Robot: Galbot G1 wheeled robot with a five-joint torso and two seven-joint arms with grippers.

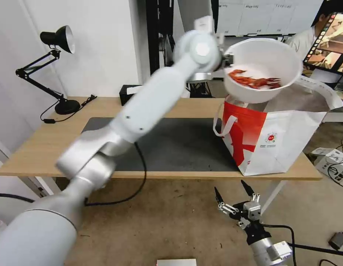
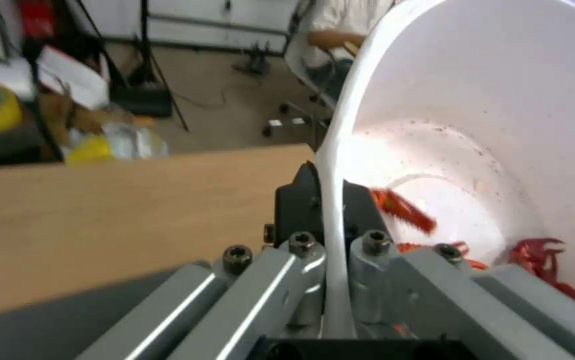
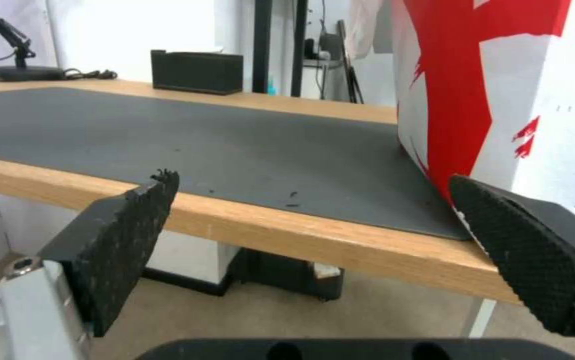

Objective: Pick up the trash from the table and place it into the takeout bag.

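White round bowl of red crayfish shells (image 1: 262, 70) is held up in the air by the left gripper (image 1: 227, 61), tilted above the open mouth of the takeout bag (image 1: 278, 142), which stands on the right end of the light-wood table (image 1: 38, 147) partly on the dark grey mat (image 1: 179, 144). Left wrist view shows the fingers (image 2: 301, 210) pinching the bowl's thin rim, one pad outside and one inside, with shells (image 2: 401, 210) gathered low in the bowl. Step in hand: carrying or tipping the bowl over the bag, not yet released. Next move likely calls for lowering the bowl into the foil-lined opening and letting go, keeping it inside the bag's walls so shells don't spill on the mat (rim grip looks thin, could slip if tilted more). Right gripper (image 1: 234, 197) hangs idle below the table's front edge near the bag's corner, its fingers spread apart with nothing between them. Black tissue box (image 1: 130, 94) and black desk lamp (image 1: 55, 70) sit at the far side of the table.
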